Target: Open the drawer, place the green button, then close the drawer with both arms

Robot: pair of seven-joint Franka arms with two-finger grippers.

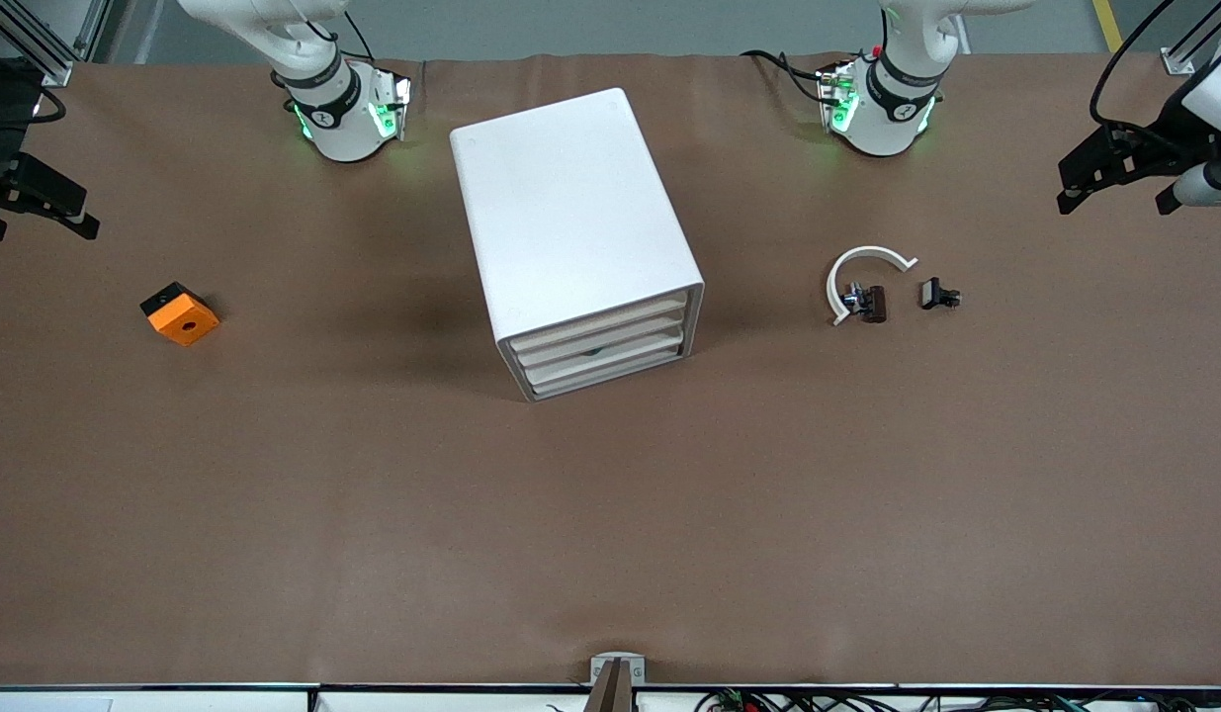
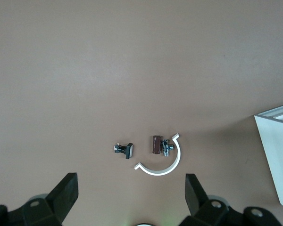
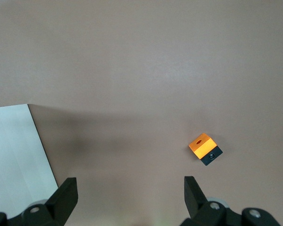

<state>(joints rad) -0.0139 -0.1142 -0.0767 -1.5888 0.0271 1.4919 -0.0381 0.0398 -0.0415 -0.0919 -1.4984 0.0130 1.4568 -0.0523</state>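
A white cabinet [image 1: 570, 218] stands mid-table with three drawers stacked in its front, and every drawer [image 1: 600, 346] is shut. The button shows in no view. My left gripper [image 2: 131, 188] hangs open and empty high over the table at the left arm's end, above a white C-shaped ring [image 2: 162, 165] and two small clips. My right gripper [image 3: 130, 188] is also open and empty, held high over the right arm's end. An orange block [image 3: 205, 147] lies below it, and the cabinet's edge [image 3: 14, 146] shows beside it.
The orange block with a hole [image 1: 180, 313] lies toward the right arm's end. The white ring [image 1: 862, 272], a brown clip [image 1: 872, 302] and a black clip [image 1: 938, 295] lie toward the left arm's end. Bare brown table spreads in front of the drawers.
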